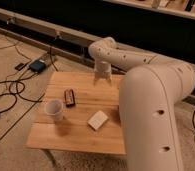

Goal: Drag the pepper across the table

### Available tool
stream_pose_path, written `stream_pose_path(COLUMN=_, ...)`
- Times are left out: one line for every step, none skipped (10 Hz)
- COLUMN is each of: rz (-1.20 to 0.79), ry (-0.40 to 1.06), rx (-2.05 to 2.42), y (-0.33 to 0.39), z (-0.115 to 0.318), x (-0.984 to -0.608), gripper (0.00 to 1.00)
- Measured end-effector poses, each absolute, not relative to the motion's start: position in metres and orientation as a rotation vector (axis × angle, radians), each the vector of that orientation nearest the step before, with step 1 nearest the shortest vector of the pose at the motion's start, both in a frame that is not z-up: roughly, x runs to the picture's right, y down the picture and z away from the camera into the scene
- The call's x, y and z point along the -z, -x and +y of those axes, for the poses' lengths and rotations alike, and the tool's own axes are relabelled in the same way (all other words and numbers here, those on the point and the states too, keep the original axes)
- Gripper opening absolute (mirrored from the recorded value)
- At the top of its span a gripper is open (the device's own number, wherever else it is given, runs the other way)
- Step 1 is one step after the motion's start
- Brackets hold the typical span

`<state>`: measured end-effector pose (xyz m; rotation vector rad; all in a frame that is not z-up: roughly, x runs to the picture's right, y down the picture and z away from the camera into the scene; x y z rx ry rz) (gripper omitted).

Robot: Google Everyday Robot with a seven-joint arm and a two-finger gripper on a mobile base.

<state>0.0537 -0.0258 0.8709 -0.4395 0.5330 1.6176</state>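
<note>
The end effector (102,77) hangs pointing down over the far edge of the bench (71,135), a low light-wood one with a planked top. The white arm (116,52) reaches it from the right, bending over the bench's far right corner. The end effector is partly spread, its two fingers standing apart against the wood. I cannot tell whether it touches the bench top or is above it, but it grips nothing.

The pepper cannot be made out. The thick near section of the arm (151,120) covers the whole right side of the bench, to the right of the end effector and nearer the camera, so whatever lies there is hidden.

The other things on the bench lie nearer the camera than the end effector. A dark flat rectangular thing (69,97) lies to its left, well apart from it. A white cup (54,108) stands upright farther left and nearer again, just beside that dark thing. A pale flat block (97,120) lies almost straight in front of the end effector, near the covering arm.

On the floor left of the end effector, off the bench, dark cables (11,92) trail past a small box (38,65).
</note>
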Motion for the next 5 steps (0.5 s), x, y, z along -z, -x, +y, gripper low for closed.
stream_pose_path(rz=0.532, ry=0.431, rx=-1.633, y=-0.06, z=-0.028, x=-0.879, gripper=0.65)
stream_pose_path(rz=0.536, ry=0.422, rx=-1.649, y=-0.067, z=-0.029, x=-0.889, gripper=0.65)
stream_pose_path(rz=0.539, ry=0.419, rx=-1.662, y=-0.07, z=-0.029, x=-0.894, gripper=0.65)
stream_pose_path(rz=0.546, ry=0.417, rx=-1.68, y=-0.075, z=-0.029, x=-0.9, gripper=0.65)
stream_pose_path(rz=0.555, ry=0.416, rx=-1.699, y=-0.08, z=-0.027, x=-0.904, gripper=0.65)
